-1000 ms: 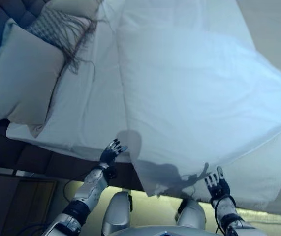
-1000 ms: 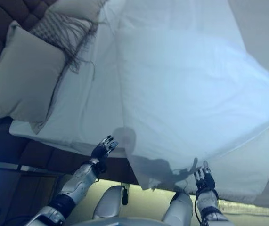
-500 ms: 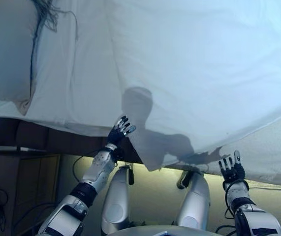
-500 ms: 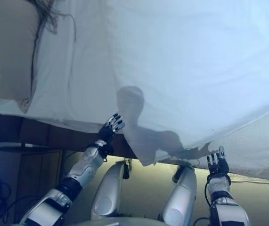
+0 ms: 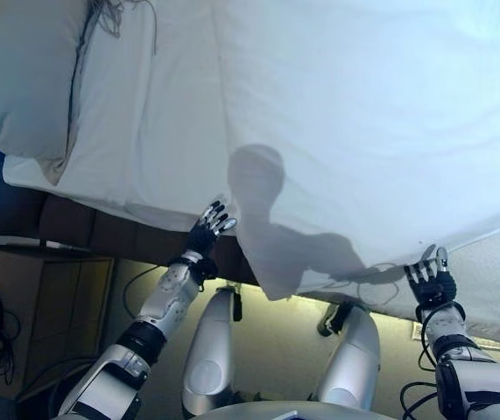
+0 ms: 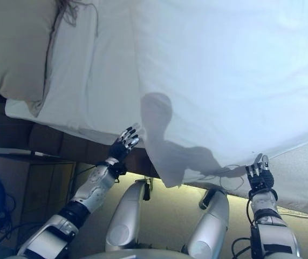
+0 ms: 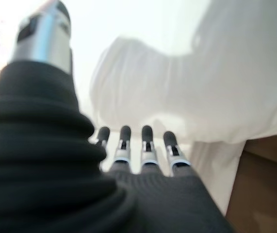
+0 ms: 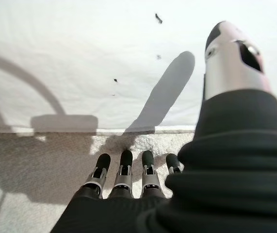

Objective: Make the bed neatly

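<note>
At far left I see a grey pillow [image 5: 17, 74] lying at the head of the bed [image 5: 144, 157], its inner edge resting on the white sheet [image 5: 123, 131]. Below the near edge of the mattress, a dark panelled bed frame [image 5: 74, 236] shows above the floor.

My left robot hand [image 5: 207, 233] is raised at the near edge of the bed, fingers straight and spread wide, holding nothing; its tips sit just beside the hanging corner of the white duvet [image 5: 363, 122].

The duvet covers the middle and right of the bed, and its near-left corner droops over the mattress edge.

At right, my right robot hand [image 5: 430, 277] is also wide, fingers straight, empty, just below the duvet's near edge and against the textured white blanket [image 8: 41, 160] beneath it.
</note>
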Tool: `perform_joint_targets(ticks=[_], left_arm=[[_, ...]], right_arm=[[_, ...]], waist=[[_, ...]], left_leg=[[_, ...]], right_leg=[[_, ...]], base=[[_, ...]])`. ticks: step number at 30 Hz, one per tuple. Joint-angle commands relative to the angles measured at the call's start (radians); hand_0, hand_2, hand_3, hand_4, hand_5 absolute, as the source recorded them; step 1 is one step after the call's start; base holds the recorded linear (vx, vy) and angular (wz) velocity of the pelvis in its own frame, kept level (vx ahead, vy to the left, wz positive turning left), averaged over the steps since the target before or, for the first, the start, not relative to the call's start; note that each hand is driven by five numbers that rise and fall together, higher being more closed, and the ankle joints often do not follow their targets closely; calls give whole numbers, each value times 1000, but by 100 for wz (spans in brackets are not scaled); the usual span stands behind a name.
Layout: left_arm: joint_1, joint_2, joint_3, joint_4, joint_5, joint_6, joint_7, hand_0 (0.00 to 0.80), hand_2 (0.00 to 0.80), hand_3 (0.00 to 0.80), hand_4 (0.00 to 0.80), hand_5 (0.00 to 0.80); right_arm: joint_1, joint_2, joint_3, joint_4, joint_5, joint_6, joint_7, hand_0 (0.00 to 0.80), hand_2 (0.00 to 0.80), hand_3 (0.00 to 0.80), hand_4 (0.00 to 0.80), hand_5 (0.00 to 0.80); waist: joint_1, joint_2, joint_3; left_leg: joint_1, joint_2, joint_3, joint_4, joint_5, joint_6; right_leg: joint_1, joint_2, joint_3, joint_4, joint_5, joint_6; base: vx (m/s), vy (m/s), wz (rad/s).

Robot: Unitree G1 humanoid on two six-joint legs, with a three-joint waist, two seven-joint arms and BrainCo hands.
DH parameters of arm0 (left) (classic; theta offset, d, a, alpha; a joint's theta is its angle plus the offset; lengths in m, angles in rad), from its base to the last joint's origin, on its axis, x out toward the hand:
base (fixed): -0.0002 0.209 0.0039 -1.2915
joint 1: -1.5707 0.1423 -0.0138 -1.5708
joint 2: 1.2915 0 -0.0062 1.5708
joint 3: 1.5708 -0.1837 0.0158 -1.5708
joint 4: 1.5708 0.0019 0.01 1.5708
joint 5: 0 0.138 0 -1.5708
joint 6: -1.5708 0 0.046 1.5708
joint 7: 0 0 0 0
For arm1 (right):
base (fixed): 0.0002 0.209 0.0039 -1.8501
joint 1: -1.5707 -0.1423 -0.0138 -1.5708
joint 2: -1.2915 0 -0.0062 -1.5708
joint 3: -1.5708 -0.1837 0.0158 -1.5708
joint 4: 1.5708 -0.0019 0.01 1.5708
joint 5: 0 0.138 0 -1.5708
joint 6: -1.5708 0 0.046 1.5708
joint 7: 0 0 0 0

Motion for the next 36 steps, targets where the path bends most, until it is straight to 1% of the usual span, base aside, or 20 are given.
perform_joint_targets(ticks=[1, 4, 7, 8, 12, 18, 23, 26, 29, 36], left_arm=[[23, 24, 5, -74, -24, -13, -35, 0, 0, 0, 0, 0], [29, 26, 1, -69, -19, -11, -35, 0, 0, 0, 0, 0], [35, 26, -1, -58, -8, -15, -32, 0, 0, 0, 0, 0], [36, 26, -2, -55, -6, -16, -31, 0, 0, 0, 0, 0], [36, 16, -5, -42, 9, -25, -33, 0, 0, 0, 0, 0], [25, -1, -17, -38, 16, -37, -17, 0, 0, 0, 0, 0], [10, -5, -19, -40, 13, -26, -13, 0, 0, 0, 0, 0], [8, 5, -20, -42, 13, -18, -17, 0, 0, 0, 0, 0], [6, 13, -19, -37, 17, -8, -25, 0, 0, 0, 0, 0], [8, 33, -16, -4, 9, -9, -49, 0, 0, 0, 0, 0]], right_arm=[[-8, -74, -55, 23, -11, 13, 33, 0, 0, 0, 0, 0], [5, -68, -68, 29, 8, 31, 46, 0, 0, 0, 0, 0], [21, -42, -66, 27, 13, 37, 29, 0, 0, 0, 0, 0], [27, -36, -67, 26, 17, 42, 22, 0, 0, 0, 0, 0], [44, -15, -63, 57, 24, 66, -22, 0, 0, 0, 0, 0], [53, 3, -49, 91, 74, 61, -6, 0, 0, 0, 0, 0], [51, -8, -57, 72, 92, 51, 13, 0, 0, 0, 0, 0], [49, -16, -65, 58, 93, 47, 25, 0, 0, 0, 0, 0], [36, -26, -69, 50, 87, 42, 9, 0, 0, 0, 0, 0], [1, -50, -78, 54, 137, 91, 25, 0, 0, 0, 0, 0]], waist=[[44, 3, -50], [49, -8, -58], [51, -15, -60], [48, -18, -56], [42, -14, -52], [27, -7, -47], [22, -14, -51], [26, -20, -54], [34, -25, -58], [45, -29, -67]], left_leg=[[-7, 46, -26, 66, -83, 31], [14, 52, -23, 61, -89, 27], [25, 59, -25, 69, -98, 26], [18, 58, -17, 66, -75, 33], [27, 62, -13, 58, -75, 36], [37, 73, -1, 46, -71, 32], [45, 81, 7, 53, -77, 29], [49, 84, 8, 55, -78, 27], [50, 87, 6, 57, -78, 26], [45, 89, 2, 61, -74, 26]], right_leg=[[94, -71, 47, -349, 354, 145], [114, -75, 43, -360, 357, 146], [117, -78, 46, -348, 356, 149], [108, -83, 40, -352, 376, 135], [94, -79, 50, -340, 373, 136], [86, -75, 58, -340, 375, 138], [91, -80, 57, -336, 375, 140], [93, -82, 53, -331, 374, 144], [92, -83, 48, -326, 376, 146], [76, -83, 41, -303, 379, 149]], base=[[122, -31, 14], [94, -41, 12], [38, -44, 20], [-48, -21, 13], [-43, -1, 4], [-41, 21, 0], [3, -3, -2], [16, -19, -1], [28, -40, 2], [11, -11, 4]])
